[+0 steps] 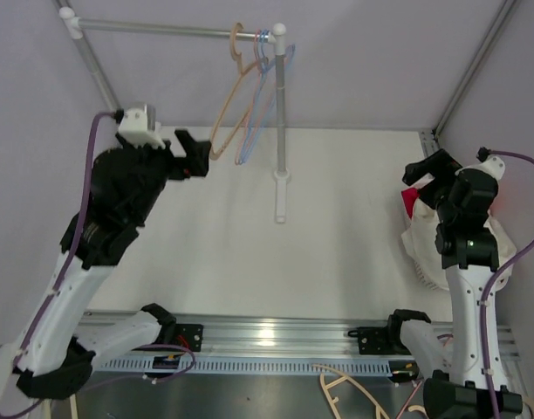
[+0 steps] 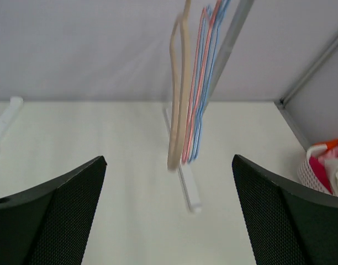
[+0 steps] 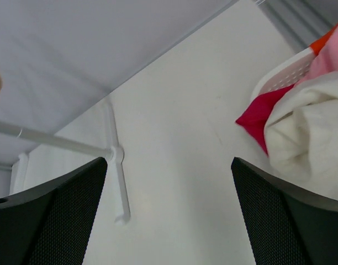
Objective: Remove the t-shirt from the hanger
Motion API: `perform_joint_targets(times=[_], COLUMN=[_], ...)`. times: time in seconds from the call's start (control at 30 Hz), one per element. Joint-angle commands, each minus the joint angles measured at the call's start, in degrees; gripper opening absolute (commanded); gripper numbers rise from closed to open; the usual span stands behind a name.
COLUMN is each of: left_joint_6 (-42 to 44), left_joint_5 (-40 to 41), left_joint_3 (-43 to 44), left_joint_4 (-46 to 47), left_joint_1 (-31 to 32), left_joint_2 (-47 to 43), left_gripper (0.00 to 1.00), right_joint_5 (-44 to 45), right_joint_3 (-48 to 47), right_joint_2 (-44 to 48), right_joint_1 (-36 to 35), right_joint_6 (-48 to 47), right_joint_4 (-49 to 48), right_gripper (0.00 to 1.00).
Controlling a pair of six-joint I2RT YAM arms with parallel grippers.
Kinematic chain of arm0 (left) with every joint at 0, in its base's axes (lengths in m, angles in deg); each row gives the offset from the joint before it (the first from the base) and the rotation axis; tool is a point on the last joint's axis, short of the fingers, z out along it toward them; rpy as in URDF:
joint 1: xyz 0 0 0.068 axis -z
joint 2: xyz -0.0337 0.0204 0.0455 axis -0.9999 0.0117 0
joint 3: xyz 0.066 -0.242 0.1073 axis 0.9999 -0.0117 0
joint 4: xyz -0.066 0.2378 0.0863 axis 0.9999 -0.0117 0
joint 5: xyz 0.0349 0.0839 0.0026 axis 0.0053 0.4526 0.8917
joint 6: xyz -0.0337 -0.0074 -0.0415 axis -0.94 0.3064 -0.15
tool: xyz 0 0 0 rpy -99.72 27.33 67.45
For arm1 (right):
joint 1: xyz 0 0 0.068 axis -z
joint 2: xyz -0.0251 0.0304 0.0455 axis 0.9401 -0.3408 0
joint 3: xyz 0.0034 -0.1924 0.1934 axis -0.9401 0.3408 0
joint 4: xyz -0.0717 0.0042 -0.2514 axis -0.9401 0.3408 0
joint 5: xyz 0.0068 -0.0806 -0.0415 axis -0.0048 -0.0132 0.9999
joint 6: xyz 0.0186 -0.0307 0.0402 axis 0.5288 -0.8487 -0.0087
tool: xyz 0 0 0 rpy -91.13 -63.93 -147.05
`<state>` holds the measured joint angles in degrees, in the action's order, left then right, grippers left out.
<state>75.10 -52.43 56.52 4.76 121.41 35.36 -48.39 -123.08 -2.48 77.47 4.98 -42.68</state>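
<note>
Three bare hangers hang on the rail at the back: a tan one (image 1: 223,131), a pink one (image 1: 249,113) and a blue one (image 1: 260,105). No garment is on any of them. They also show in the left wrist view, tan (image 2: 177,110), pink (image 2: 194,110), blue (image 2: 206,83). My left gripper (image 1: 194,154) is open and empty just left of the tan hanger, facing it (image 2: 169,182). My right gripper (image 1: 428,170) is open and empty beside a white basket (image 1: 424,262). The basket holds a white garment (image 3: 307,127), a red cloth (image 3: 257,118) and pink cloth (image 3: 329,55).
The rack's rail (image 1: 162,29) runs across the back. Its white post (image 1: 282,131) stands mid-table on a foot (image 1: 282,196). Metal frame poles rise at the left (image 1: 97,74) and right (image 1: 472,65). A spare tan hanger (image 1: 345,388) lies below the table's front rail.
</note>
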Motion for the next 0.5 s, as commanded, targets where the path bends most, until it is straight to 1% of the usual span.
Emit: perform_joint_targets(times=[0.0, 0.03, 0.07, 0.1, 0.13, 0.17, 0.27, 0.3, 0.37, 0.47], left_joint_6=[-5.8, -7.3, -8.3, -9.0, -9.8, -10.4, -11.2, -11.3, -11.2, -10.9], left_joint_5=[-5.1, -6.3, -7.2, -8.1, -9.7, -10.3, -12.1, -12.9, -13.2, -12.6], left_joint_3=[-12.8, -21.4, -23.4, -25.1, -29.5, -30.7, -35.1, -36.5, -38.8, -41.6], left_joint_4=[-4.4, -3.7, -3.4, -3.9, -5.3, -6.3, -9.1, -9.3, -8.8, -8.1], left_joint_1=[0.4, 0.4, 0.4, 0.4, 0.4, 0.4, 0.4, 0.4, 0.4, 0.4], left_joint_2=[-9.7, -12.9, -18.4, -20.7, -22.9, -26.2, -30.3, -33.0, -35.5, -39.2], left_gripper=[0.99, 1.0, 0.99, 1.0, 0.99, 0.99, 0.99, 1.0, 0.99, 1.0], right_joint_5=[-2.6, -1.6, -1.4, -1.4, -2.1, -2.8, -5.1, -6.3, -8.1, -8.2], right_joint_3=[0.9, 2.4, 5.8, 7.6, 8.9, 11.0, 12.9, 13.2, 13.9, 14.6], right_joint_2=[6.2, 8.0, 10.0, 14.0, 16.0, 19.1, 22.7, 25.0, 27.2, 30.2], right_joint_1=[-5.7, -6.9, -7.7, -9.5, -11.1, -11.7, -13.2, -13.4, -13.6, -13.4], right_joint_6=[-1.1, -0.4, 0.3, 1.7, 2.3, 2.5, 3.2, 3.4, 3.2, 2.9], right_joint_4=[4.7, 5.1, 5.1, 5.1, 5.8, 6.5, 11.2, 12.9, 13.7, 15.3], right_gripper=[1.0, 0.99, 0.99, 0.99, 0.99, 1.0, 1.0, 1.0, 0.99, 0.99])
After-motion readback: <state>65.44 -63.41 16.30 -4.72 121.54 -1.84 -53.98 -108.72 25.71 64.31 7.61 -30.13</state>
